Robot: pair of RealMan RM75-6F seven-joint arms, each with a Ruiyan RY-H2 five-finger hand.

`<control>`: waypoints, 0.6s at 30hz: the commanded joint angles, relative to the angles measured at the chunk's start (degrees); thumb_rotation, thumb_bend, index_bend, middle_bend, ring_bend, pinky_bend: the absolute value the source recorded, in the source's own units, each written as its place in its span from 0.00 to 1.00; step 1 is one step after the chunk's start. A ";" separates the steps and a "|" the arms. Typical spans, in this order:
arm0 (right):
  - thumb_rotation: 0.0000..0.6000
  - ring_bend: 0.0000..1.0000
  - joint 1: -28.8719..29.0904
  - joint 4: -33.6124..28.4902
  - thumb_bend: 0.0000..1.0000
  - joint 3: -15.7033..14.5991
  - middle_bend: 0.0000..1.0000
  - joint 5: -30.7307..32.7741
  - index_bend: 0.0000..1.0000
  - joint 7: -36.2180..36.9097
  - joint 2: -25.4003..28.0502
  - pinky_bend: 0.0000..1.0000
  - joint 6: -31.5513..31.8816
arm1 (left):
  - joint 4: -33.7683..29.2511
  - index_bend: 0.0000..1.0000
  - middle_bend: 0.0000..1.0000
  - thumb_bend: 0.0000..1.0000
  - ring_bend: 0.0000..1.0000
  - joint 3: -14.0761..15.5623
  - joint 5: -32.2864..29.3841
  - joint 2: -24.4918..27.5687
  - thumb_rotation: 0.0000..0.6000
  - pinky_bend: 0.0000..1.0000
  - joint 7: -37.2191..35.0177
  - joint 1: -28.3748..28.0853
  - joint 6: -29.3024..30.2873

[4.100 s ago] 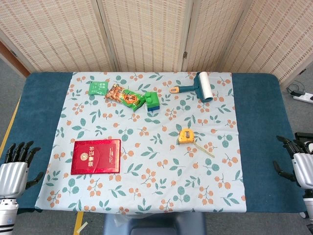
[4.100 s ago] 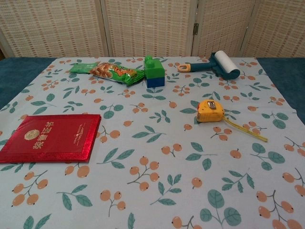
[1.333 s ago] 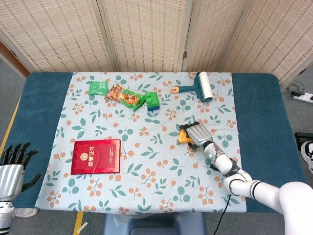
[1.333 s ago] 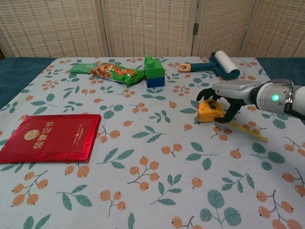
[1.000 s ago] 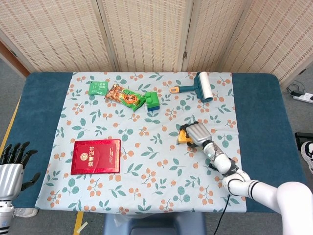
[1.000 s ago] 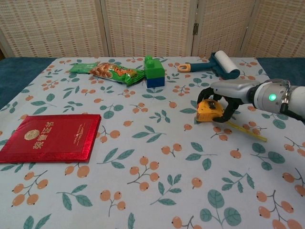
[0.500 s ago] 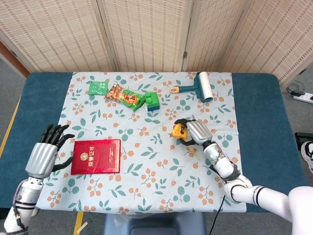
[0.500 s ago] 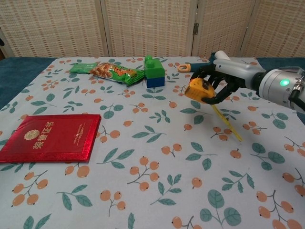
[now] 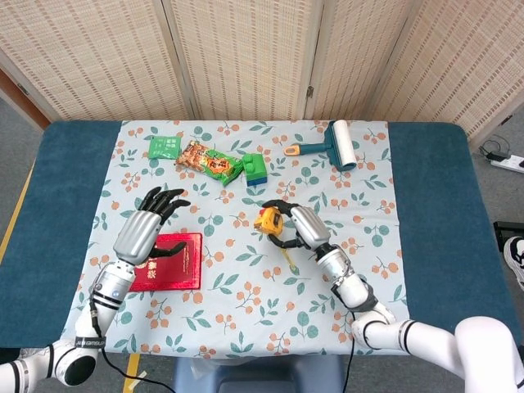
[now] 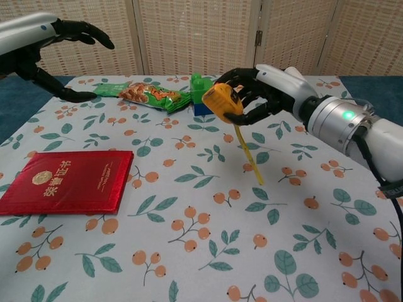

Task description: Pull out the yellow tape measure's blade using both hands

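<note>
We see a woven folding screen (image 9: 246, 53) beyond the far table (image 9: 434, 196) edge, grey floor (image 9: 16, 131) left.

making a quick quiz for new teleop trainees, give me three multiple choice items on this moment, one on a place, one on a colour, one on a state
1. Where is the yellow tape measure?
A. lying on the tablecloth
B. held off the cloth by the right hand
C. on the red booklet

2. What colour is the lint roller's handle?
A. teal with an orange end
B. red
C. black

3. What is the left hand doing?
A. pinching the blade
B. pressing the booklet
C. raised, fingers spread, holding nothing

Answers:
1 B, the right hand grips it while the blade dangles.
2 A, see the lint roller.
3 C, the left hand hovers over the red booklet, touching nothing.
</note>
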 commanded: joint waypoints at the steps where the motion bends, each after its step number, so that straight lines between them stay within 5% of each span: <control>1: 1.00 0.48 0.88 2.89 0.48 0.54 0.51 -1.73 0.58 3.28 -3.20 0.30 2.62 | 0.18 0.16 0.13 0.29 0.11 -1.04 -1.85 -1.94 1.00 0.01 1.92 -2.09 -0.96; 18: 1.00 0.48 4.01 14.53 0.48 1.07 0.51 -4.06 0.58 11.22 -13.68 0.32 7.44 | 2.34 0.06 0.08 0.29 0.06 -3.08 -8.87 -9.41 1.00 0.01 3.05 -8.11 -1.99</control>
